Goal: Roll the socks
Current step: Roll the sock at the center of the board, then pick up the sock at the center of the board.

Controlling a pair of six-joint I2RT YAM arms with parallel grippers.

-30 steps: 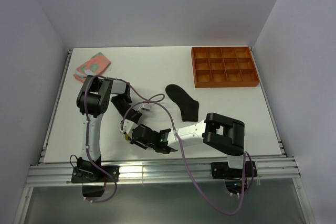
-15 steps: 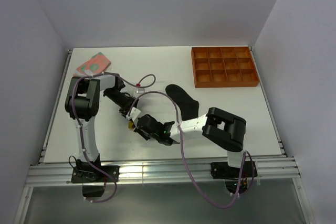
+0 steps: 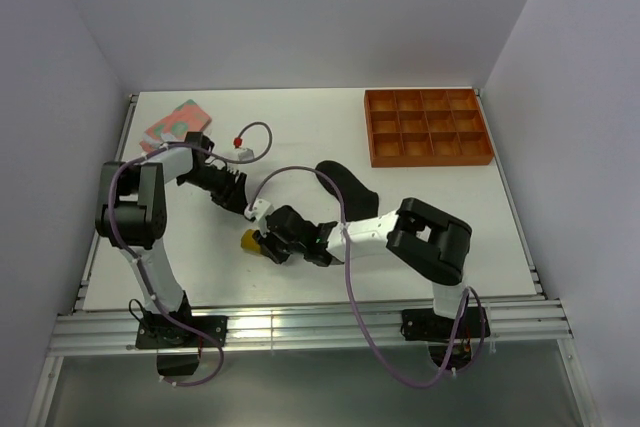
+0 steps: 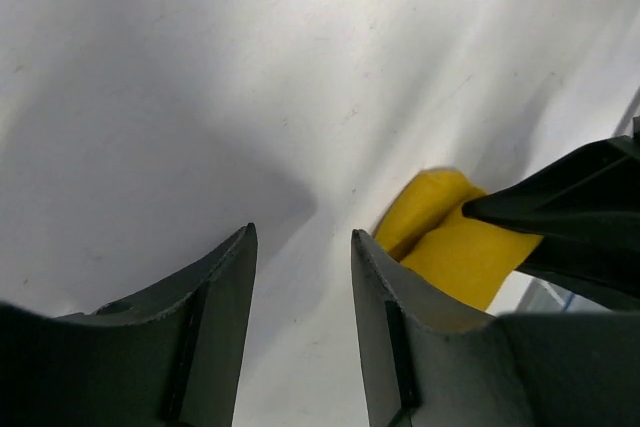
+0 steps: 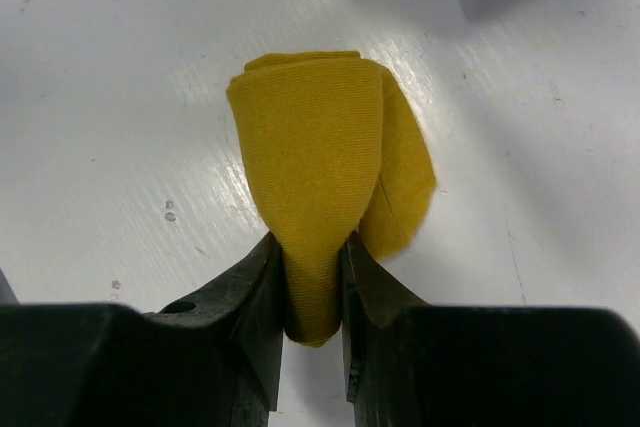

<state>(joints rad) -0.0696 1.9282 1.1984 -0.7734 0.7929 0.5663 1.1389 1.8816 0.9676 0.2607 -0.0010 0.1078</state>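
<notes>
Closest to the near edge of the white, faintly glossy bench (image 3: 300, 127), left of centre, the right hand (image 5: 312, 257) is pinched narrow on the mustard-yellow sock (image 5: 320, 147). The sock is folded over into a plump, rounded bundle of fine ribbed knit. Its lower end is squeezed between the two dark, matte fingers, and the rest bulges out past them onto the bench. A second layer of the fabric peeks out along the bundle's right side.

Just beyond it, the left hand (image 4: 300, 247) hangs over the bench with its jaws parted and nothing but bare white surface between them. Its fingers are smooth, curved, grey-black plastic. The yellow bundle lies just off to one side of them, not touching.

Farther back and to the right, the plain black sock (image 3: 350, 197) lies flat and limp in its bent foot shape, well clear of both hands.

At the far left corner sits the pink sock with green patches (image 3: 175, 122), a soft folded heap. At the far right stands a rigid orange tray (image 3: 428, 127), a rectangle divided into square compartments.
</notes>
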